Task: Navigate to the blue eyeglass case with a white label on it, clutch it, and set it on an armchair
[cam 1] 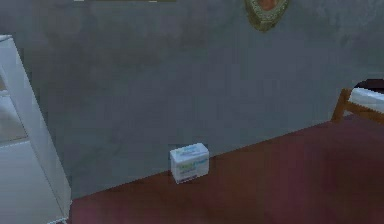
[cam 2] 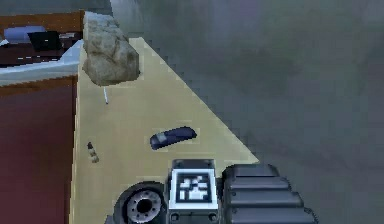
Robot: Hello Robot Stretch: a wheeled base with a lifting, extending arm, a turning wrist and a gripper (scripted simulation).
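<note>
Tan table (cam 2: 120,120): case (cam 2: 173,137) lies flat, beyond the gripper (cam 2: 143,204). Cannot tell whether gripper holds anything. Advise extending squarely, taking case across its width.

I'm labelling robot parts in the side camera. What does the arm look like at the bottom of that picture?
The arm is a dark, ribbed block of stepped segments. Left of it sits a white square marker with black marks in a dark frame, then a dark round part with a grey ringed hub.

a dark blue case (cam 2: 173,137), a pale yellow tabletop (cam 2: 120,130), a dark red floor (cam 1: 300,180), a mottled grey wall (cam 1: 150,70).
</note>
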